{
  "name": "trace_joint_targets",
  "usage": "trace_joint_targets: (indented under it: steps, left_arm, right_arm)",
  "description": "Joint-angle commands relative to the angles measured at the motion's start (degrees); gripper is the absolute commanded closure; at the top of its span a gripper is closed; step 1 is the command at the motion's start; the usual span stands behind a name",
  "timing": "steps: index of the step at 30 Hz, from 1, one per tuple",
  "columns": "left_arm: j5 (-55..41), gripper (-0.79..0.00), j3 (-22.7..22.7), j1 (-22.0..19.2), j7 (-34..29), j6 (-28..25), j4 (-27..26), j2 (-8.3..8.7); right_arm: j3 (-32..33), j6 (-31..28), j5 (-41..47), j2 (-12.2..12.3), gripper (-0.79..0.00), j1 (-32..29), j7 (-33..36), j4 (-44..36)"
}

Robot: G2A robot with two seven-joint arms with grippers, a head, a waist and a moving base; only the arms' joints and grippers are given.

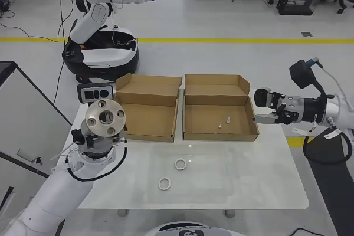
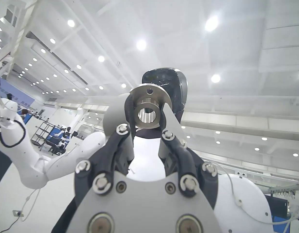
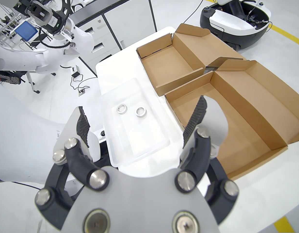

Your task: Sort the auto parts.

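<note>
At the left edge of the bench, held a flanged metal wheel raised in the left hand, fingers clamped on its toothed hub from both sides. From the top view, showed the wheel's round flange face-up, with several holes around its centre bore. Off the bench's right edge, just beyond the right box, held the right hand above bench level, ribbed fingers spread well apart. Toward the near middle of the bench, found two metal rings lying flat in a shallow clear tray, near each other but not touching. Behind the tray, saw two open cardboard boxes side by side with a narrow gap between them, the left box beside the raised wheel. Inside the right box, spotted a couple of small pale pieces near the middle of its floor, too small to name.
</note>
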Motion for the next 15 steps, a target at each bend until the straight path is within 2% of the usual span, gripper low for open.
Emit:
trace_joint_targets:
  steps: [1,8,15]
  left_arm:
    - [1.00,0.000,-1.32,0.73,-1.07,1.11,0.63,-0.70]
    - [10.63,0.000,-5.06,2.60,-2.83,2.88,3.28,-2.58]
    - [13.74,0.000,-6.43,4.14,-2.78,2.83,3.48,-3.79]
  right_arm:
    - [0.00,0.00,0.00,0.00,-0.785,0.00,0.00,0.00]
    - [0.00,0.00,0.00,0.00,-0.785,0.00,0.00,0.00]
    - [0.00,0.00,0.00,0.00,-0.785,0.00,0.00,0.00]
